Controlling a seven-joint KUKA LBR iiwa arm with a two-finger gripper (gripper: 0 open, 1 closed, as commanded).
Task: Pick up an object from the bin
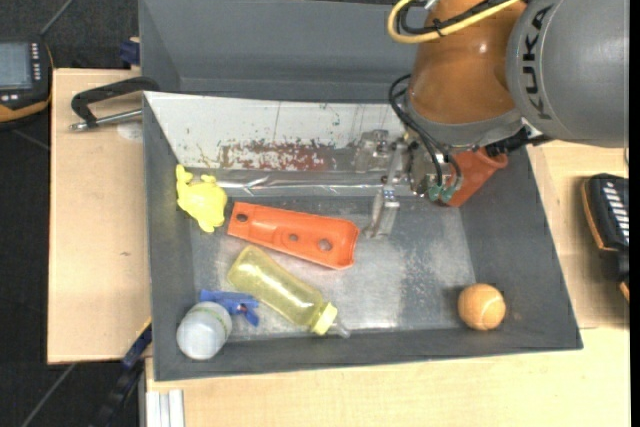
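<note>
Standing by the bin [160, 245], I see the big arm come in from the right side of the frame. Its end effector [382, 215] hangs low near the middle of the bin, just right of a flat orange piece [293, 235] with holes in it. The tip looks very close to that piece's right end. It may be touching, but I cannot be sure. I also cannot tell if the end effector is released or clenched, and I see nothing inside it.

The orange piece lies flat on the bin floor, slanting from middle left down toward the centre. Just below it, a see-through yellow bottle [280, 290] lies on its side. A small yellow toy [200, 200] sits at the left, near the orange piece's left end. A white and blue round thing [205, 330] lies in the lower left corner. An orange ball [482, 306] sits alone at the lower right, well apart from the rest.

I think this is the getting-into-place step, because nothing is lifted yet. The orange piece is the nearest thing, so it seems the likely pick. The next move would need the end effector to get right over that end, close on it firmly, then go straight up. The piece is flat and low, so a shallow grab might slip off.
</note>
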